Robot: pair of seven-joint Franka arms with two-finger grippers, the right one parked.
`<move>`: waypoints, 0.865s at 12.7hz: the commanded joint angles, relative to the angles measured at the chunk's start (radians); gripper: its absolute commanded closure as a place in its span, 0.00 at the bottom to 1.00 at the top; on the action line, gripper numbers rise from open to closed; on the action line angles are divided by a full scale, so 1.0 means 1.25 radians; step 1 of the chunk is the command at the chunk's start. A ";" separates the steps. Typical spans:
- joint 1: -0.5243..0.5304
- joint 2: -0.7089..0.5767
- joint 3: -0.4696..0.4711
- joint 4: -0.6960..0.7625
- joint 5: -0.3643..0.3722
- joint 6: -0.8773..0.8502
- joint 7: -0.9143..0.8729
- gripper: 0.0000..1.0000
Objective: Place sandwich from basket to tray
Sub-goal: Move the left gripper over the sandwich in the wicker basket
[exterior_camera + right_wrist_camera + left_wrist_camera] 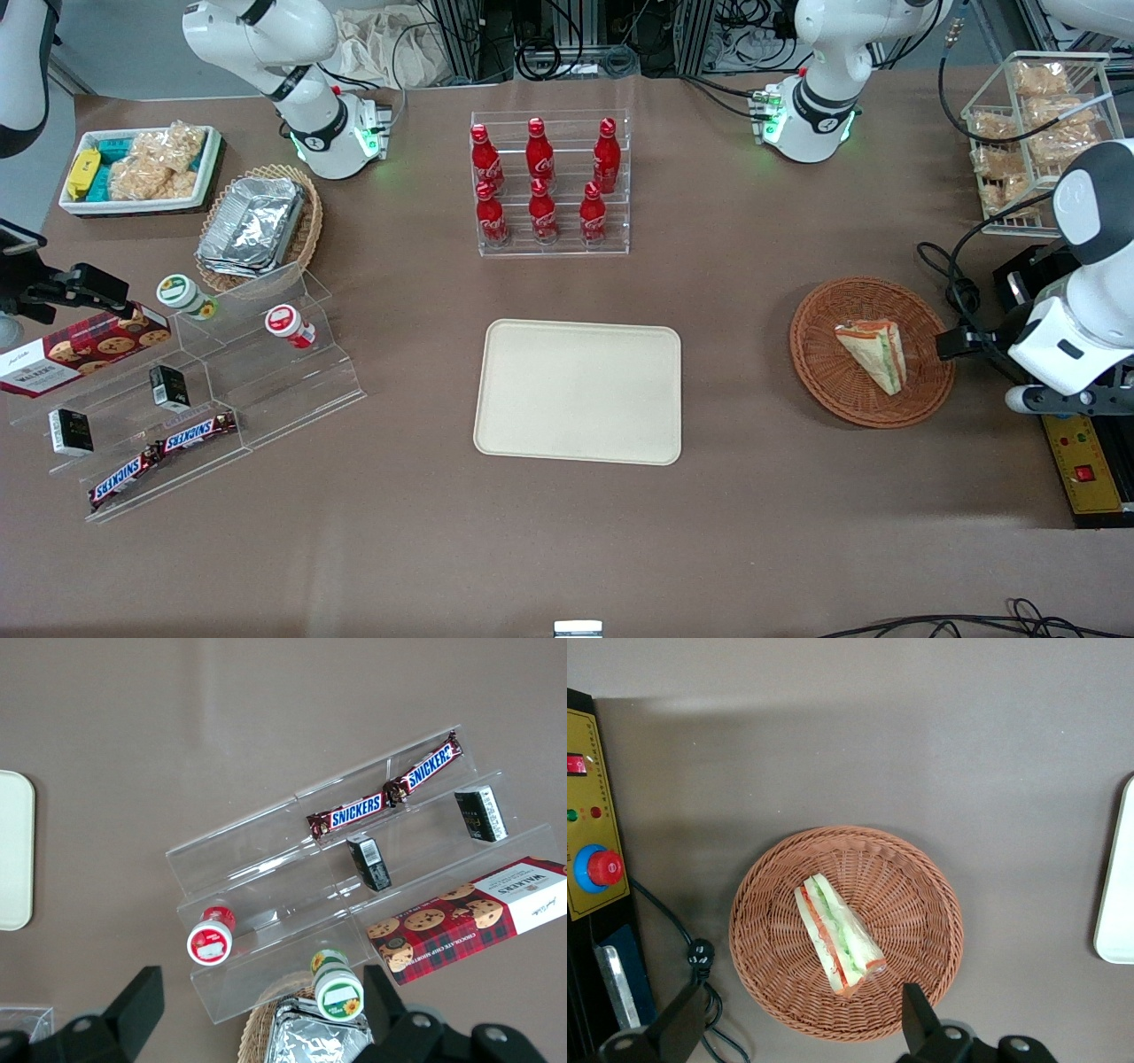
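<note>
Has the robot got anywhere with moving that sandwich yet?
Nothing is done yet: the sandwich lies in the basket and the tray holds nothing. In hand: the open claw hovers above the basket. Left: gripping, carrying and setting down.

L arm reaches in over the tabletop's edge at the working arm's end, wrist bent down. Gripper (802, 1023) hangs above the tabletop, fingers (917, 1014) spread wide, holding nothing.

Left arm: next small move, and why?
Probably lower the pincer toward the sandwich and centre over it. The wedge lies untouched in the basket, the pincer is open above the basket's rim with nothing between its fingers, and the tray holds nothing yet, so a grasp comes first.
</note>
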 commanded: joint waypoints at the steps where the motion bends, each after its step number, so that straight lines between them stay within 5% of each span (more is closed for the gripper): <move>1: -0.011 0.024 0.009 0.037 -0.001 -0.020 -0.049 0.00; 5: -0.013 0.047 0.008 0.062 -0.001 -0.025 -0.135 0.00; 11: -0.013 0.046 0.009 -0.033 -0.003 0.013 -0.562 0.00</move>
